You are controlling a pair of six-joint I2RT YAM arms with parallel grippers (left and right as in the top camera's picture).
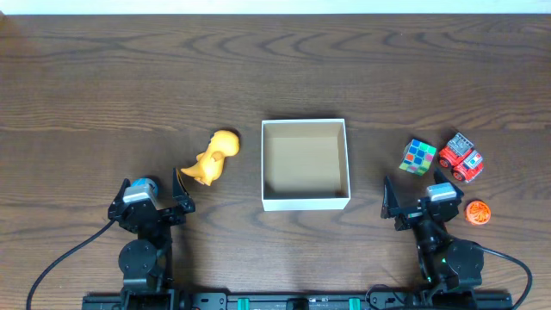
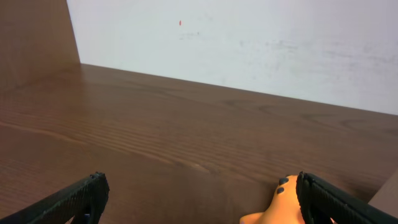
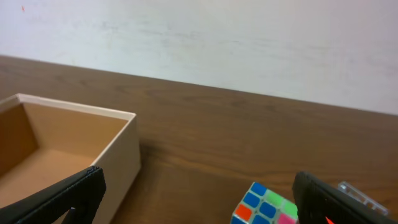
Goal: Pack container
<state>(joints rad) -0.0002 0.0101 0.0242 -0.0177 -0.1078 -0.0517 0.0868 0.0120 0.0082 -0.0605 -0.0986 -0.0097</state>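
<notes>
The container (image 1: 306, 204) sits open-topped on the dark wooden table (image 1: 275, 77), a square shallow box with thin white walls and a tan inside. Nothing lies in it.

Left of the container, near but not touching it, a yellow toy animal (image 1: 213, 157) lies on the table. Right of the container, a little farther off, a multicoloured puzzle cube (image 1: 418, 157) stands just beside a red toy truck (image 1: 461, 158), which is on the cube's far side from the container. A small round orange thing (image 1: 478, 212) lies beyond these, farther right of the container and level with its near wall.

The left claw (image 1: 148, 188) hovers well above the table on the container's left, nearer the robot's edge than the box, with the yellow toy just ahead of its inner finger. Its jaws are spread wide and grasp nothing. From the left wrist, the left claw (image 2: 199, 200) shows bare table between its two black fingers, and the yellow toy (image 2: 283, 202) peeks out by the right-hand one.

The right claw (image 1: 422, 191) sits to the container's right, likewise released and empty. The right wrist view shows the right claw (image 3: 199, 196) gaping, the container's wall (image 3: 121, 155) by its left finger and the puzzle cube (image 3: 264, 205) near the other.
</notes>
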